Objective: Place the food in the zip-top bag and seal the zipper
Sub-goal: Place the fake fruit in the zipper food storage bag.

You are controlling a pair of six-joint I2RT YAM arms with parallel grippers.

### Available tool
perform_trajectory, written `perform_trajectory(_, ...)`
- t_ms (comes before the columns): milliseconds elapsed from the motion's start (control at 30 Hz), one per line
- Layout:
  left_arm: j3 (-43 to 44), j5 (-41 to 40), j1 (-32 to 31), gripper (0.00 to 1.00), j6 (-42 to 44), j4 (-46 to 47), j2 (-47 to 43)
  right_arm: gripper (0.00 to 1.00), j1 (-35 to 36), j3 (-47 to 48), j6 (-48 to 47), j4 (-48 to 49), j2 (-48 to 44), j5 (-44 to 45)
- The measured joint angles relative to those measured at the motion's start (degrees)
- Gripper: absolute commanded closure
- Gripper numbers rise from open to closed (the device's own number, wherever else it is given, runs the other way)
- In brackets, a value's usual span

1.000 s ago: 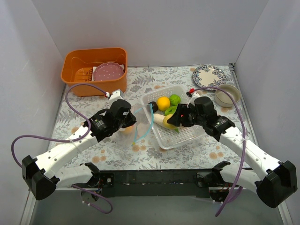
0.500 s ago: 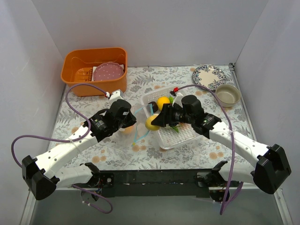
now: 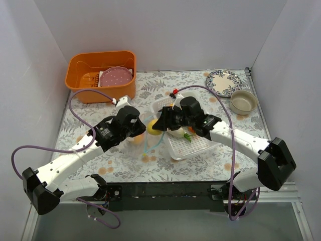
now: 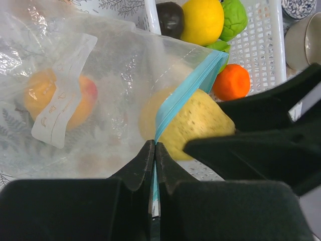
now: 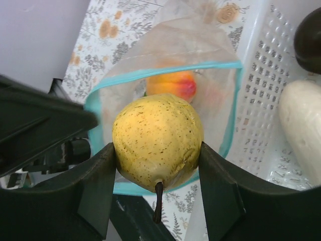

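Observation:
My left gripper (image 4: 154, 145) is shut on the teal zipper (image 4: 188, 88), holding the mouth of the clear zip-top bag (image 4: 100, 75) open. An orange-red fruit (image 4: 60, 98) lies inside the bag. My right gripper (image 5: 158, 150) is shut on a yellow speckled pear (image 5: 158, 143), which hangs right at the bag's mouth (image 5: 165, 68). From above, the pear (image 3: 153, 127) sits between the two grippers. More food stays in the white mesh basket (image 4: 261, 45): a dark brown ball (image 4: 170, 17), a yellow piece (image 4: 202, 20), a green one (image 4: 234, 17), an orange one (image 4: 230, 82) and a white oblong one (image 5: 301, 125).
An orange bin (image 3: 80, 85) holding a pink plate (image 3: 116, 77) stands at the back left. A patterned plate (image 3: 223, 80) and a beige bowl (image 3: 243, 101) are at the back right. White walls enclose the table.
My right arm has swung left from the basket, carrying the pear to the bag's mouth. The left gripper has kept its hold and place.

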Motion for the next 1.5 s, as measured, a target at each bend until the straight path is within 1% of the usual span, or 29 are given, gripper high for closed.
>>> perform_trajectory(200,0.4,-0.6,0.0,1.00,-2.8,-2.7,-2.9,0.70,0.0,6.4,-2.6,-3.2,8.7,1.5)
perform_trajectory(367,1.0,-1.8,0.0,1.00,-6.6,-6.8,-5.4,0.69,0.0,14.1,-5.7,-4.6,15.9,1.4)
perform_trajectory(533,1.2,-2.7,0.0,1.00,-9.4,-9.4,-6.9,0.68,0.0,25.9,-9.7,-7.8,24.3,-1.9)
perform_trajectory(600,1.2,-3.6,0.0,1.00,-9.8,-10.0,-7.3,0.67,0.0,27.8,-10.5,-7.7,25.8,-3.4)
perform_trajectory(633,1.3,-4.1,0.0,1.00,-10.0,-10.4,-7.3,0.63,0.0,27.8,-10.8,-7.8,25.9,-4.0)
perform_trajectory(700,1.6,-5.3,0.0,1.00,-10.2,-11.2,-7.3,0.59,0.0,27.4,-11.0,-8.0,25.8,-5.1)
perform_trajectory(767,1.8,-6.2,0.0,1.00,-10.2,-11.6,-7.3,0.47,0.0,26.1,-11.1,-7.6,25.4,-6.0)
perform_trajectory(833,2.0,-7.2,0.0,1.00,-10.1,-11.8,-7.3,0.33,0.0,24.0,-11.2,-7.6,24.4,-7.0)
perform_trajectory(900,2.1,-8.0,0.0,1.00,-10.1,-11.8,-7.3,0.27,0.0,22.1,-11.2,-7.6,23.3,-8.2)
perform_trajectory(933,2.1,-8.3,0.0,1.00,-10.0,-11.8,-7.2,0.18,0.0,21.3,-11.2,-7.6,22.7,-8.7)
perform_trajectory(967,2.2,-8.7,0.0,1.00,-9.9,-11.8,-7.0,0.17,0.0,20.6,-11.1,-7.6,22.1,-9.1)
perform_trajectory(1100,2.5,-9.3,0.0,1.00,-9.4,-11.6,-5.4,0.12,0.0,17.7,-11.1,-7.4,18.3,-9.9)
perform_trajectory(1267,2.9,-9.4,0.0,1.00,-8.6,-11.1,-4.2,0.12,0.0,15.7,-11.0,-7.2,10.7,-9.5)
perform_trajectory(1333,3.1,-9.5,0.0,1.00,-8.3,-10.9,-4.1,0.12,0.0,14.1,-11.0,-6.9,6.9,-7.4)
perform_trajectory(1467,3.6,-9.7,0.0,1.00,-8.0,-10.9,-4.3,0.18,0.0,9.8,-10.6,-7.9,0.8,-1.8)
perform_trajectory(1500,3.6,-9.7,0.0,1.00,-8.0,-10.9,-4.5,0.23,0.0,9.1,-10.5,-8.0,0.4,-1.2)
